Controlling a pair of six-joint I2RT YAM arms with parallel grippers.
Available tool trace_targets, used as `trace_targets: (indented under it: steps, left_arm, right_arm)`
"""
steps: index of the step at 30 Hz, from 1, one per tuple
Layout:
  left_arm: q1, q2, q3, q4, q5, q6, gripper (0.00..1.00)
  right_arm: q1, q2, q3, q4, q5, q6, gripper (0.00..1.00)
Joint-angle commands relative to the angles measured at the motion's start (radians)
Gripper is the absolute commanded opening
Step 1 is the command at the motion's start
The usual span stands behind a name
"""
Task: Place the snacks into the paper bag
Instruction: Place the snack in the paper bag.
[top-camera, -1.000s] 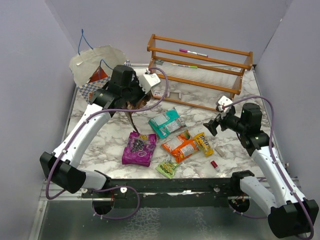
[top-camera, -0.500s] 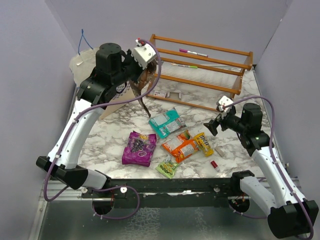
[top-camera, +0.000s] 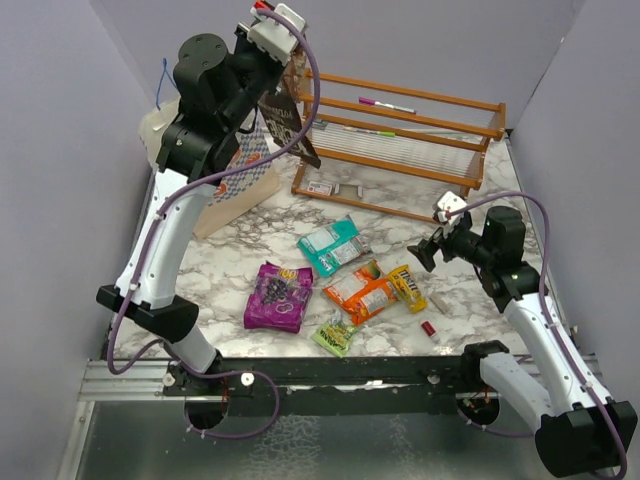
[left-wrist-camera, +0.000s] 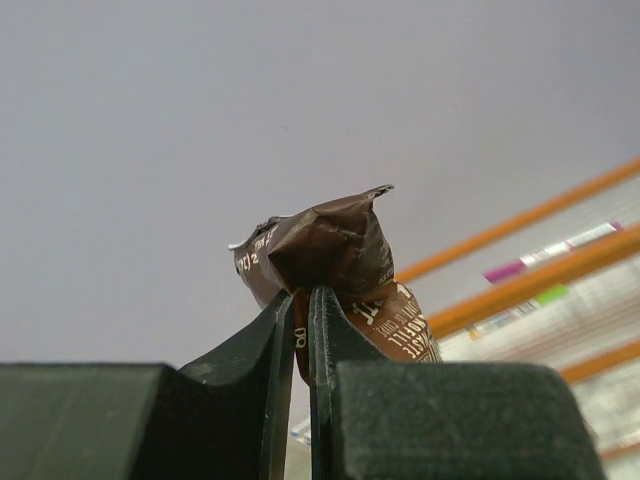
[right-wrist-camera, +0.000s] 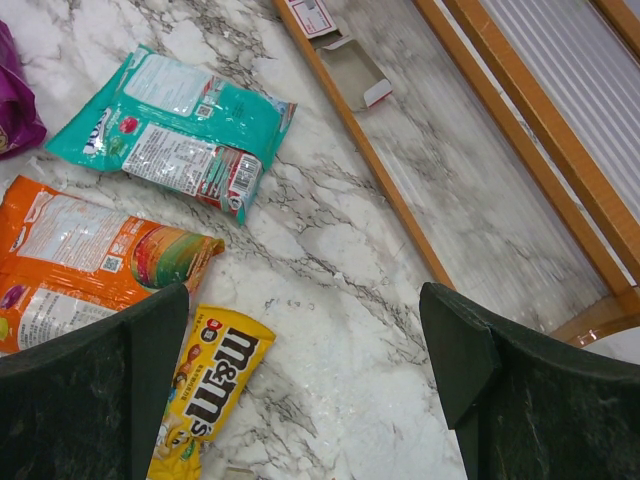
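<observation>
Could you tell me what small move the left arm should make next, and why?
Probably swing the left gripper leftward and down toward the paper bag's cream mouth. It is shut on the brown packet, raised high beside the wooden rack's left end, so the packet hangs right of the opening, not over it.

Your left arm (top-camera: 160, 250) reaches high, left gripper (left-wrist-camera: 301, 300) pinching a brown crinkly packet (left-wrist-camera: 335, 245); your right gripper (right-wrist-camera: 303, 330) hovers low, jaws wide
</observation>
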Motion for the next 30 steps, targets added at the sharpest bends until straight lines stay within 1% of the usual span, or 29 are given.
trace_targets:
  steps: [1, 4, 8, 12, 15, 18, 22, 26, 30]
  left_arm:
    - [0.009, 0.051, 0.117, 0.187, -0.175, 0.062, 0.00]
    - [0.024, 0.087, 0.160, 0.261, -0.246, 0.111, 0.00]
    - [0.077, 0.151, 0.212, 0.343, -0.313, 0.164, 0.00]
    - [0.173, 0.187, 0.253, 0.377, -0.323, 0.119, 0.00]
    - [0.252, 0.196, 0.238, 0.402, -0.323, 0.078, 0.00]
    - [0.314, 0.204, 0.218, 0.414, -0.326, 0.073, 0.00]
    - [0.369, 0.189, 0.144, 0.417, -0.315, 0.077, 0.00]
    - [0.405, 0.144, 0.006, 0.466, -0.307, 0.115, 0.00]
    - [0.417, 0.109, -0.129, 0.507, -0.302, 0.170, 0.00]
  right_arm:
    - [-0.006, -0.011, -0.008, 0.000, -0.022, -0.013, 0.99]
    - [-0.006, -0.011, -0.008, -0.001, -0.023, -0.014, 0.99]
    - [-0.006, -0.005, -0.006, -0.007, -0.025, -0.016, 0.99]
    - [-0.006, 0.000, -0.004, -0.009, -0.028, -0.017, 0.99]
    - [-0.006, -0.002, -0.006, -0.008, -0.026, -0.016, 0.99]
    - [-0.006, 0.000, -0.005, -0.008, -0.028, -0.018, 0.99]
    - [-0.006, 0.003, -0.003, -0.010, -0.029, -0.018, 0.99]
    - [-0.006, 0.006, -0.003, -0.010, -0.030, -0.018, 0.99]
    - [-0.006, 0.011, -0.003, -0.010, -0.030, -0.018, 0.99]
